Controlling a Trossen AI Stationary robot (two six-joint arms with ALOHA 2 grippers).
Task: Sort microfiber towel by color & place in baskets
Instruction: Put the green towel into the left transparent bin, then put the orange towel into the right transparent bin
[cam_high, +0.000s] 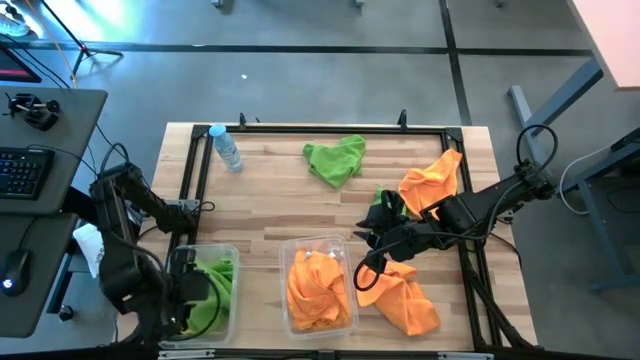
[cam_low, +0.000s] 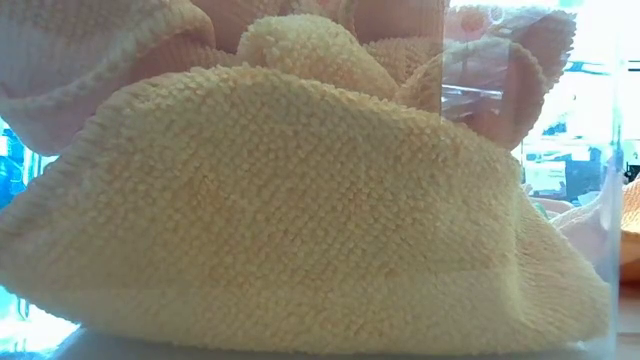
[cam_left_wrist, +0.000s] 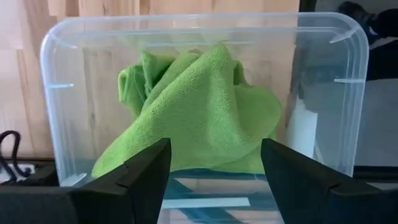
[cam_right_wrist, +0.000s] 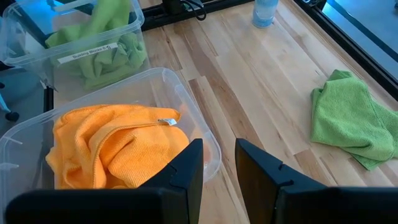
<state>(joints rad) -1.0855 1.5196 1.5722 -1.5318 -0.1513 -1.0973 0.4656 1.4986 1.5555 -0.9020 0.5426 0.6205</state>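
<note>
My left gripper (cam_left_wrist: 214, 171) hangs with fingers spread over the left basket (cam_left_wrist: 50, 93), a green towel (cam_left_wrist: 199, 106) inside. My right gripper (cam_right_wrist: 217, 168), fingers apart and seemingly empty, should reach the loose green towel (cam_right_wrist: 351, 118) and pinch a raised fold.

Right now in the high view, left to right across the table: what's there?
Left end effector over the green-towel basket → water bottle → orange-towel basket → loose green towel → right end effector → loose orange towel.
</note>
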